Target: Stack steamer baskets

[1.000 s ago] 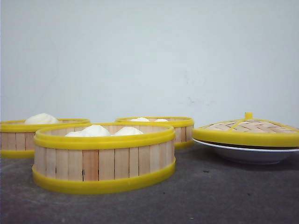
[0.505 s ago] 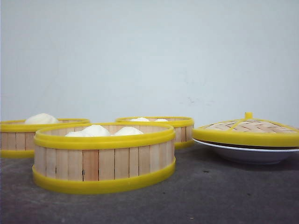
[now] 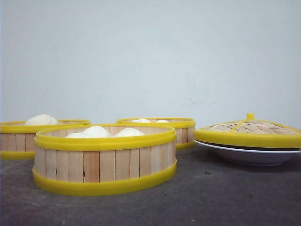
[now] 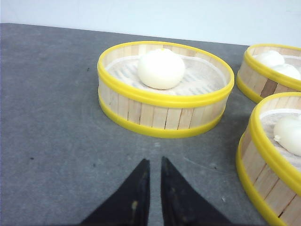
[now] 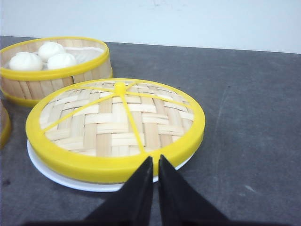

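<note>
Three steamer baskets sit apart on the grey table [image 3: 211,202], none stacked yet: the near basket [image 3: 104,160] at front centre, the left basket [image 4: 162,89] with one bun [image 4: 161,68], the far basket [image 5: 51,70] with three buns.

The woven lid [image 5: 115,125] rests on a white plate [image 5: 75,181] to the right.

The left gripper [image 4: 154,165] and right gripper [image 5: 155,162] each hover with fingers nearly together, holding nothing.

The baskets look light and stiff. The plastic rims are probably slick, and the slats thin. Best hold: pinch wall and rim at the edge, keeping the basket level so the buns stay put.
</note>
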